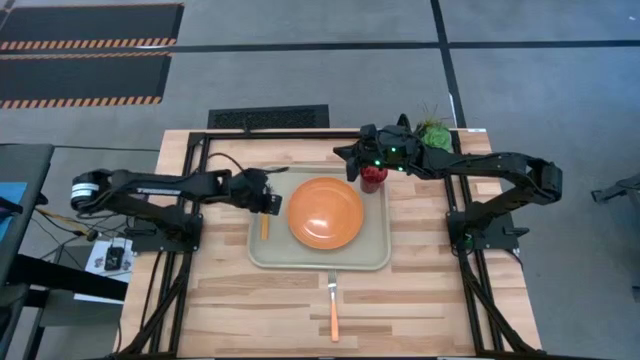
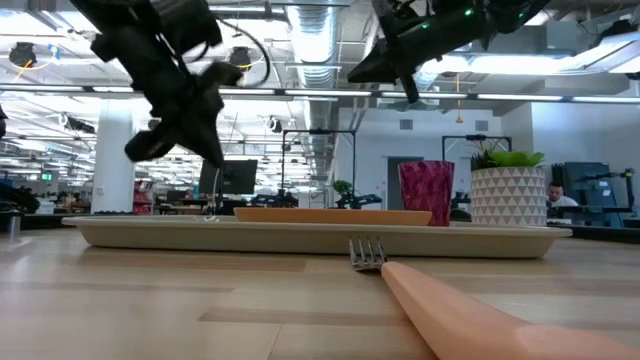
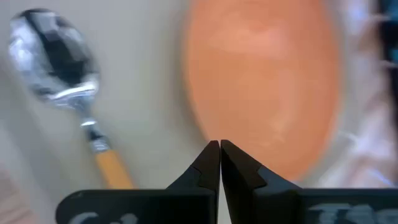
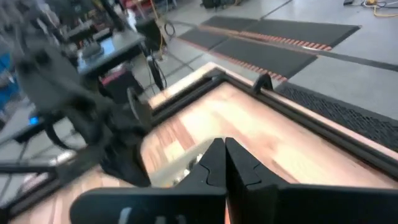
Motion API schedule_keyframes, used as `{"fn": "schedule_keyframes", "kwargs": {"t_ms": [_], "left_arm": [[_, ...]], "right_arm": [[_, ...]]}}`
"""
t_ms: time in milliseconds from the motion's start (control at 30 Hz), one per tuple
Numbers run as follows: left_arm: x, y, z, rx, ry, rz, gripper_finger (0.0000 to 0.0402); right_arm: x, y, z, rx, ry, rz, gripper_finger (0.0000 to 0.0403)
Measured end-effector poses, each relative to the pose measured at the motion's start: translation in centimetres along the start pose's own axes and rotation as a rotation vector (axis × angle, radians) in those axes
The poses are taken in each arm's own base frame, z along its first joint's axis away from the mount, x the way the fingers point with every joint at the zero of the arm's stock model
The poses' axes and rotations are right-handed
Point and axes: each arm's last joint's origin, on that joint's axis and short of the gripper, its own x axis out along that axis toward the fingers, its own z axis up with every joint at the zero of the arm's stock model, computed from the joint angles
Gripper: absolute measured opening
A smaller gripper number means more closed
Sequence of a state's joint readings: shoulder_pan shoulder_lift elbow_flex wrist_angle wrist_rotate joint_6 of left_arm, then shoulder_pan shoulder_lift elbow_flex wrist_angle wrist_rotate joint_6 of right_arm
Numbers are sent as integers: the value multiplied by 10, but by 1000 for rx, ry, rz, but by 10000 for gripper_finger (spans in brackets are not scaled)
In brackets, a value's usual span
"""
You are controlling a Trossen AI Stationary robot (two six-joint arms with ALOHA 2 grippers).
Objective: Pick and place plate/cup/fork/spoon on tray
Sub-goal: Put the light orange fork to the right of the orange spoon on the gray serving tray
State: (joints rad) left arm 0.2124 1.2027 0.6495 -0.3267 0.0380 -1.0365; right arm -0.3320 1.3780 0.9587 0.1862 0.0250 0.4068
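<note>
Two dark arms reached inward over the wooden table (image 1: 420, 300) from its opposite sides. The left gripper (image 1: 272, 201) hung above the left end of the tray (image 1: 375, 262), its fingers (image 3: 210, 163) pressed together with nothing between them. Just beneath it, on the tray floor, lay the spoon (image 1: 265, 222), its orange handle pointing toward the table's front edge; in the left wrist view its rounded silver bowl (image 3: 55, 62) sat beside the plate's edge without touching it. The low view showed that gripper clear of the tray, raised above it.

The orange plate (image 1: 326, 212) rested flat in the middle of the tray, taking up much of its width. The red cup (image 1: 373, 179) stood upright at the tray's far right corner, near the plate's rim, though whether it stood inside the raised rim or just against it could not be told from above. The right gripper (image 1: 343, 153) was lifted above and just beyond the cup, its fingers (image 4: 214, 163) likewise pressed together and holding nothing.

The fork (image 1: 333, 305) lay on the bare wood in front of the tray, tines (image 2: 368, 252) toward the tray's front rim, handle toward the table's front edge. A white pot with a green plant (image 1: 434, 133) stood behind the right arm, near the table's back edge.
</note>
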Motion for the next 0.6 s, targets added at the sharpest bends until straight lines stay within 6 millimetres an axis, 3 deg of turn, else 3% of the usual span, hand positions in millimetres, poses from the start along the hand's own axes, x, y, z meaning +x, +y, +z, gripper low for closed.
{"fn": "schedule_keyframes", "kwargs": {"t_ms": [133,300,600], "left_arm": [[-13,-8,-11,52,15,-61,0],[-16,-26,-34,87,28,-87,0],[-6,-74,-73,100,-17,-73,0]], "right_arm": [[-10,5,-4,-50,80,-10,7],[-34,15,-19,-151,285,20,3],[-80,19,-45,-150,406,322,2]]}}
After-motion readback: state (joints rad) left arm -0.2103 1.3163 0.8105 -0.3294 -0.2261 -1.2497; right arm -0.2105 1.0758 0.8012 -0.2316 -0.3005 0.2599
